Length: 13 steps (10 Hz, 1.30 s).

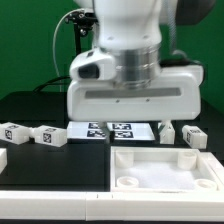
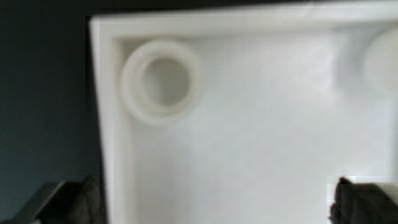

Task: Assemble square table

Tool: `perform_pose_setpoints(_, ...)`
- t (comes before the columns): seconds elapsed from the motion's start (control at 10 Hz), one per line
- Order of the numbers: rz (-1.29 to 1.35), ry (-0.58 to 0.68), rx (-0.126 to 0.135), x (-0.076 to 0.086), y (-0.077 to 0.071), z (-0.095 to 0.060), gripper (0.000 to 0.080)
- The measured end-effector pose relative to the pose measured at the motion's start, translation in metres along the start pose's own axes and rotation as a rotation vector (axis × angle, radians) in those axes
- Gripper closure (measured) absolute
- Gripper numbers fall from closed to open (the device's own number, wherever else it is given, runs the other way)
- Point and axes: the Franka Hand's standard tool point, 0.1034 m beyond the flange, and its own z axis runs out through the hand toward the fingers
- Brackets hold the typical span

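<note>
The tool [image 2: 214,208] is spread wide above the top [image 2: 231,130], nothing gripped; in the exterior view, legs [image 1: 46,136] are seen at its ten o'clock.

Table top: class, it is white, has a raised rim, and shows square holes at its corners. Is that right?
Not quite. The table top is white and rimmed, but its corner holes are round, not square; the wrist view shows one clearly.

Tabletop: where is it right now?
The tabletop lies at the exterior view's lower right, just in front of the marker board, two legs behind it.
</note>
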Motion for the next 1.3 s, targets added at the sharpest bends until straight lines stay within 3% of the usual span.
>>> perform_pose_setpoints(0.4,-0.002,-0.006,0.000,0.000,0.002,0.005,0.0150)
perform_pose_setpoints(0.5,0.011,-0.054,0.001,-0.011,-0.006,0.012,0.0150)
perform_pose_setpoints(0.7,0.062,-0.085,-0.011,-0.033,-0.047,0.015,0.0150)
perform_pose_setpoints(0.8,0.076,-0.150,-0.037,-0.046,-0.067,0.014,0.0150)
perform_pose_setpoints(0.9,0.066,-0.230,-0.045,-0.050,-0.076,0.010,0.0150)
perform_pose_setpoints(1.0,0.066,-0.267,-0.043,-0.045,-0.073,0.011,0.0150)
perform_pose_setpoints(1.2,0.069,-0.417,-0.056,-0.054,-0.072,0.015,0.0150)
perform_pose_setpoints(1.3,0.064,-0.499,-0.068,-0.067,-0.088,0.023,0.0150)
